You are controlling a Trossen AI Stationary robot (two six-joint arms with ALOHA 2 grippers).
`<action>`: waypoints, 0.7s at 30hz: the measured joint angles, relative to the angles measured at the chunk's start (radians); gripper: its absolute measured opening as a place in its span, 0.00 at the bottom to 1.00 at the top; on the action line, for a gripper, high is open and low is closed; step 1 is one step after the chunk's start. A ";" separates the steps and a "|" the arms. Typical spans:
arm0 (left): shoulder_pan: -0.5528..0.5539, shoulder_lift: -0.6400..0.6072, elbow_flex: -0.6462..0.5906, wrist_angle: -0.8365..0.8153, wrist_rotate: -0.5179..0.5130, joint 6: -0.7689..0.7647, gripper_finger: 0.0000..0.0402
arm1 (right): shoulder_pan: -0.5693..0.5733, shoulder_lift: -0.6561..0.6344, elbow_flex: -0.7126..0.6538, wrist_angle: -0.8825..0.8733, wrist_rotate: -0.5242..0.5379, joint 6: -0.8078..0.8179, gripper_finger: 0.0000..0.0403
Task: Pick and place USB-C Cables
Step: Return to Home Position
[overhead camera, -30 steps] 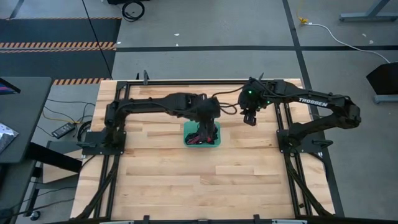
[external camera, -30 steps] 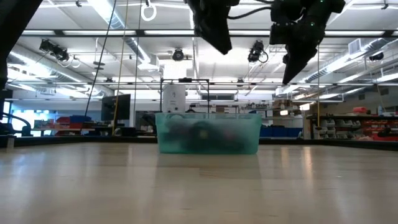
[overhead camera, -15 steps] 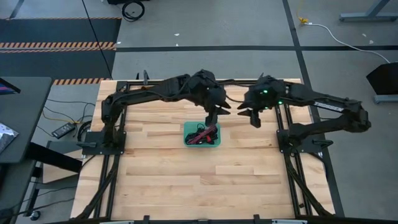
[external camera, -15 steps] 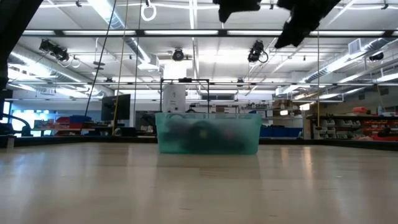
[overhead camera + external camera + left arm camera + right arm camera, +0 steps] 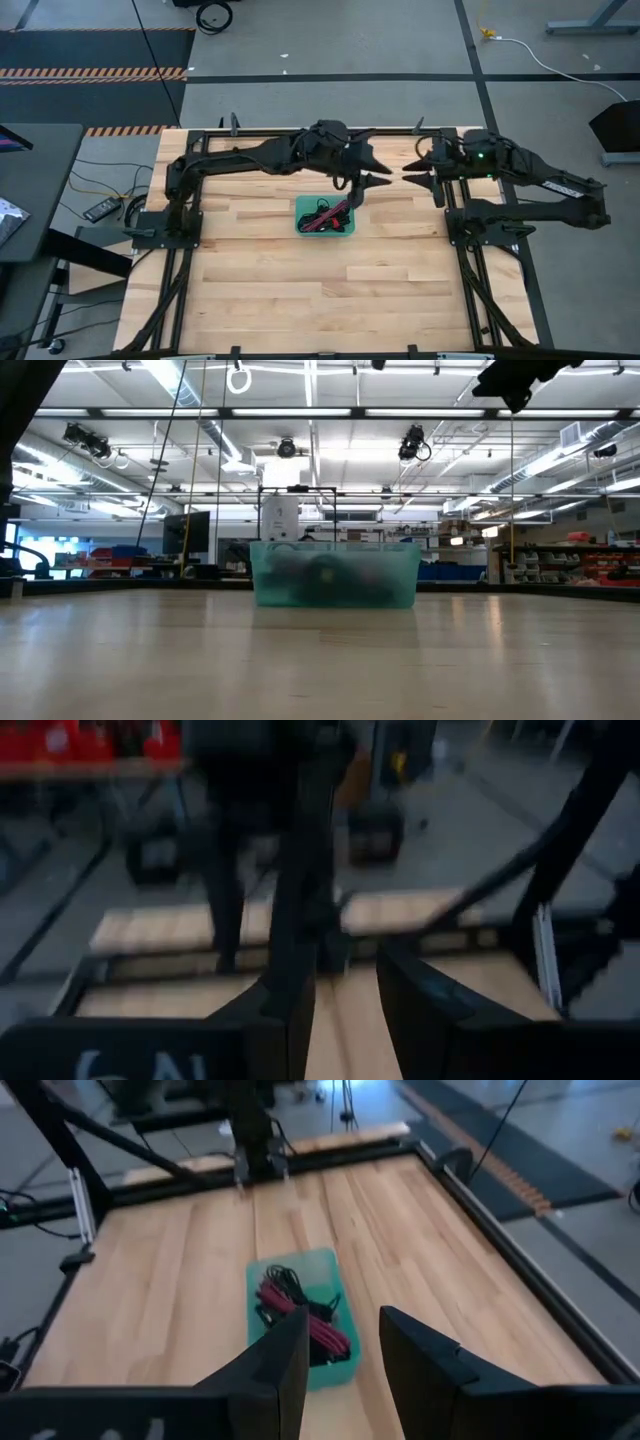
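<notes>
The teal tray (image 5: 301, 206) stands at the table's middle and holds several coiled black cables with red ties (image 5: 326, 215). They also show in the right wrist view as the tray (image 5: 335, 1270) with the cables (image 5: 300, 1315) inside. In the low view the tray's wall (image 5: 335, 575) hides them as dark shapes. My left gripper (image 5: 384, 181) hovers high, just right of and beyond the tray, open and empty; its fingertips (image 5: 345, 990) stand apart. My right gripper (image 5: 409, 173) hangs farther right, open and empty (image 5: 343, 1350), facing the tray.
Black frame rails (image 5: 455, 200) run along the table's left, right and far sides. Bare wood (image 5: 320, 290) lies between the tray and the near edge. In the low view the right arm's underside (image 5: 512, 375) shows at the top, and part of the left arm at the upper left edge.
My left gripper rose from above the tray, swung toward the table's right and tipped up from pointing down to nearly level. My right gripper lifted and drew back toward the right edge. The tray and cables stayed where they were.
</notes>
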State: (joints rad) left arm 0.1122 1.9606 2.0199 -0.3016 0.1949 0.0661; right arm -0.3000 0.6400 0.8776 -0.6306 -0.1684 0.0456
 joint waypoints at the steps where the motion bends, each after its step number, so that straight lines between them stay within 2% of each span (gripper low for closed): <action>1: 0.003 -0.008 -0.001 -0.042 -0.006 0.003 0.29 | 0.000 -0.013 -0.010 0.016 0.000 0.001 0.32; 6: 0.005 -0.061 0.000 -0.136 -0.031 0.015 0.29 | 0.000 -0.060 -0.063 0.133 -0.006 0.006 0.32; 13: -0.028 -0.162 0.000 -0.205 -0.136 0.015 0.29 | 0.000 -0.111 -0.096 0.268 -0.042 -0.024 0.32; 21: -0.140 -0.313 0.000 -0.420 -0.344 0.000 0.29 | 0.000 -0.210 -0.150 0.322 -0.038 -0.016 0.32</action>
State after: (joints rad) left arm -0.0283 1.6478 2.0197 -0.7212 -0.1490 0.0663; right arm -0.3004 0.4300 0.7280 -0.3084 -0.2061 0.0296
